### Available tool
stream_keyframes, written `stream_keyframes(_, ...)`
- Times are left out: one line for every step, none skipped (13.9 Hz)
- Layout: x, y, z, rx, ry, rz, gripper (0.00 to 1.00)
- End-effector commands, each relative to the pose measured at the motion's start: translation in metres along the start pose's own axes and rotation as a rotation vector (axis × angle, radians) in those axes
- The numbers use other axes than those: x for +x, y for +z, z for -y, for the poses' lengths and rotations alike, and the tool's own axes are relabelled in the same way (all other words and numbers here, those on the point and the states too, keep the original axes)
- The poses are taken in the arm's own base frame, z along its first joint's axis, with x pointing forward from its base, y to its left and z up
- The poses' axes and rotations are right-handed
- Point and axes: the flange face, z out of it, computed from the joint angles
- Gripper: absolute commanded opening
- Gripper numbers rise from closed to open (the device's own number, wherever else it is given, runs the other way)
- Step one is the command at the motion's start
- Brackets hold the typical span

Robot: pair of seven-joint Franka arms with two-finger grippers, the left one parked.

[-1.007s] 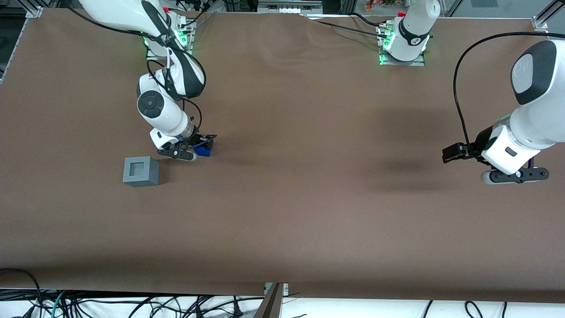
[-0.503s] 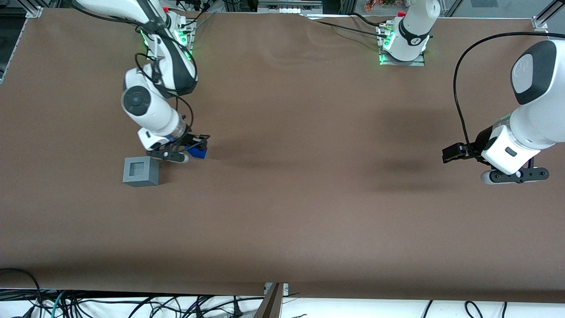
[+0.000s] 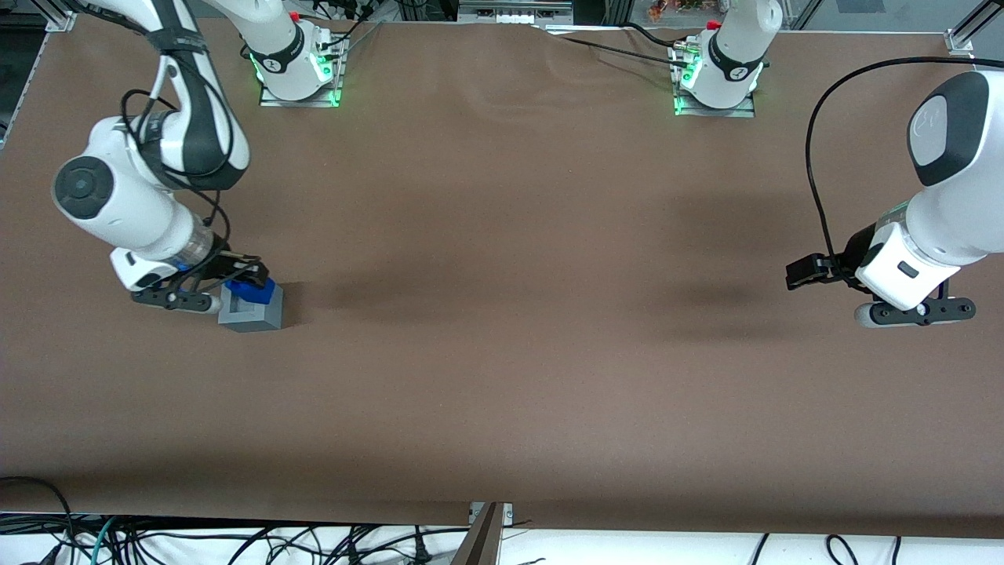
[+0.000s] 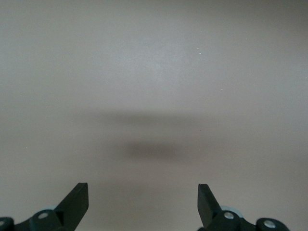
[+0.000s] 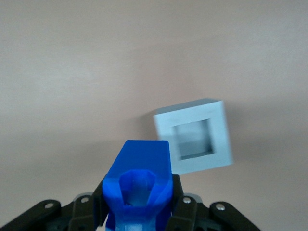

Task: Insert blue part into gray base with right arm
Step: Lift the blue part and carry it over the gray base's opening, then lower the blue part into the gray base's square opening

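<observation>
The gray base (image 3: pixel 249 313) sits on a wide table (image 3: pixel 502 377) covered in a plain brown sheet that runs almost from edge to edge of the front view. Along the edge nearest the front camera, black cables (image 3: pixel 235 541) lie in loops on a white floor, and a slim metal post (image 3: pixel 484 534) rises at the middle of that edge. At the table's farthest edge two arm mounts (image 3: pixel 298 74) glow green, with aluminium framing at the corners.

The right arm (image 3: pixel 149 180) is white with dark joint covers and reaches down at the working arm's end of the table. Its black gripper (image 3: pixel 227 281) is clamped on the blue part, one finger (image 5: pixel 185 211) pressed against each side, as the right wrist view shows.

The gray base is a light-gray cube standing flat on the brown sheet. Its top face has a square recess (image 5: pixel 193 138) with darker inner walls, and the recess is unfilled in the right wrist view.

The blue part is a bright-blue block, smaller than the cube. Its end toward the wrist camera is hollowed and lobed, while its other end is flat and squared. From the front view it overlaps the top of the cube, held above it; in the right wrist view it sits off to one side of the recess, not inside.
</observation>
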Motion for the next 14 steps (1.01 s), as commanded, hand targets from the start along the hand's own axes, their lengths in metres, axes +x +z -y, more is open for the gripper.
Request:
stream_keyframes(0.008, 0.007, -0.013, -0.011, -0.04, 0.012, 0.0)
stream_keyframes(0.013, 0.011, -0.017, -0.015, -0.031, 0.005, 0.0)
stream_keyframes(0.015, 0.016, -0.019, -0.019, -0.034, 0.001, 0.0)
stream_keyframes(0.016, 0.023, -0.02, -0.022, -0.052, 0.01, 0.0)
stream_keyframes(0.016, 0.027, -0.022, -0.025, -0.08, 0.017, 0.0)
stream_keyframes(0.017, 0.029, -0.027, -0.025, -0.104, 0.02, 0.0)
stream_keyframes(0.017, 0.031, -0.029, -0.026, -0.135, 0.024, 0.0)
stream_keyframes(0.016, 0.034, -0.029, -0.027, -0.159, 0.032, 0.0)
stream_keyframes(0.016, 0.036, -0.03, -0.029, -0.176, 0.036, 0.0)
stream_keyframes(0.016, 0.037, -0.031, -0.027, -0.187, 0.038, 0.0)
stream_keyframes(0.017, 0.037, -0.033, -0.029, -0.185, 0.038, 0.0)
stream_keyframes(0.017, 0.041, -0.034, -0.03, -0.188, 0.044, 0.0)
stream_keyframes(0.017, 0.042, -0.035, -0.03, -0.193, 0.044, 0.0)
stream_keyframes(0.017, 0.045, -0.037, -0.031, -0.198, 0.05, 0.0)
